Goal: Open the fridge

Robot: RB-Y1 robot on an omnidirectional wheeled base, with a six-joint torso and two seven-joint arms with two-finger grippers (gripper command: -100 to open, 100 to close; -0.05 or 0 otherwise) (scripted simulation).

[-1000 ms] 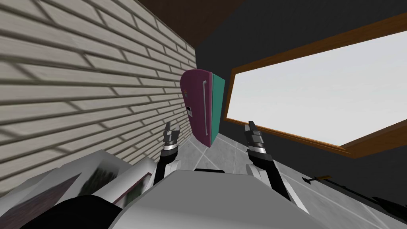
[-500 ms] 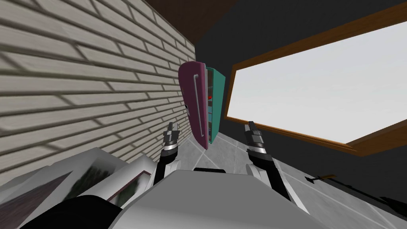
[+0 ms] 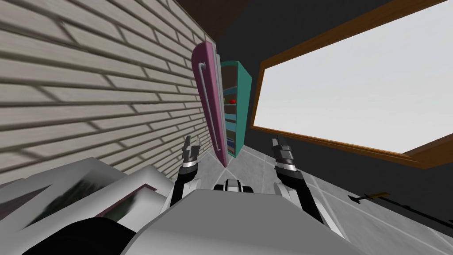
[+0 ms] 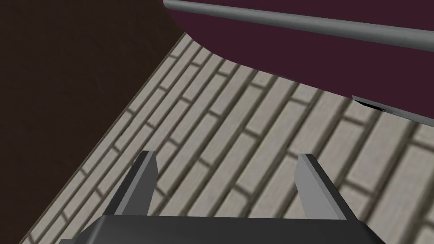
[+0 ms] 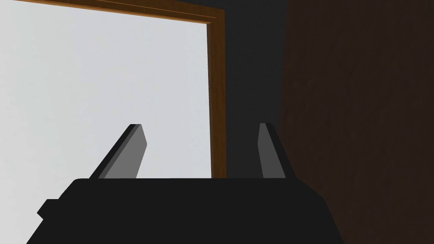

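The teal fridge stands ahead against the dark wall, its magenta door swung wide toward the brick wall. A long grey handle runs down the door. Inside, shelves show with a small red item. My left gripper is raised to the left of the door's lower part, open and empty; in the left wrist view the door and its handle lie well beyond my left gripper. My right gripper is raised to the right of the fridge, and in its wrist view my right gripper is open with nothing between the fingers.
A pale brick wall runs close along my left. A large wood-framed window takes up the right. Grey tiled floor lies between me and the fridge. A dark object with a brown end lies on the floor at right.
The fridge door has swung from shut to wide open, baring the shelves inside. I have moved a little closer. Both arms keep their raised pose.
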